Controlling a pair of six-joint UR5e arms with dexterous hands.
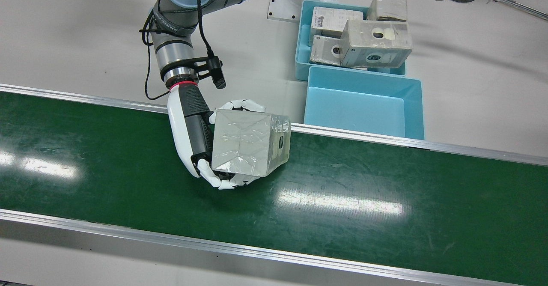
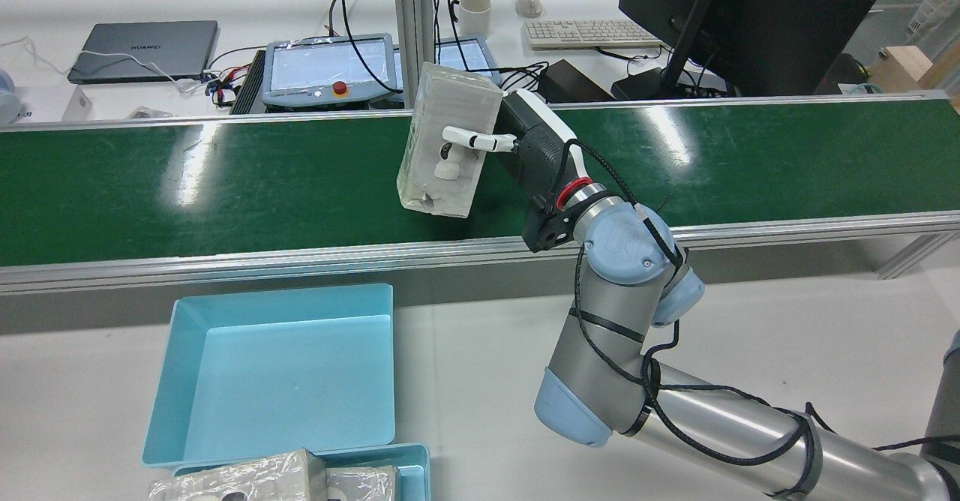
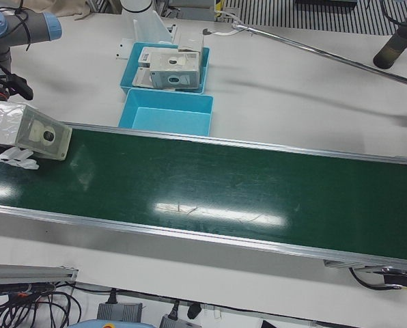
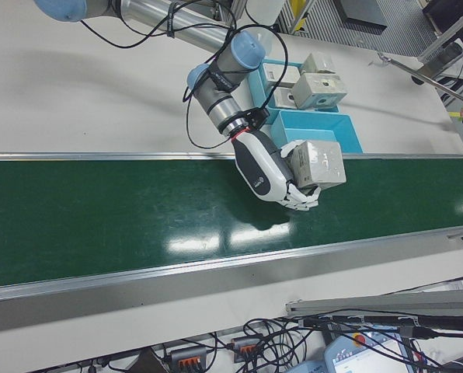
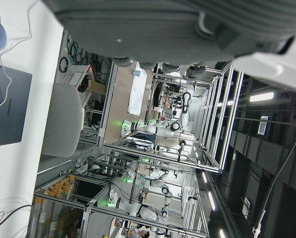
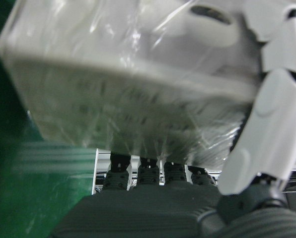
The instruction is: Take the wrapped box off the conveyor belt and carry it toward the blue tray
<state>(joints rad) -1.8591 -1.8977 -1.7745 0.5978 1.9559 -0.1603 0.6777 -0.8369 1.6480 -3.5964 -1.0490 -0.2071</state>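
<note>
One hand (image 1: 201,142), my right, is clamped on the wrapped box (image 1: 250,142), fingers (image 1: 242,105) curled over its far edge and under its near one, holding it tilted in the air above the green belt (image 1: 107,166) at centre frame in the front view. The empty blue tray (image 1: 364,108) sits off the belt to the upper right of the box, close beside it. My left hand shows in no view but its own camera, and it is set wide open.
</note>
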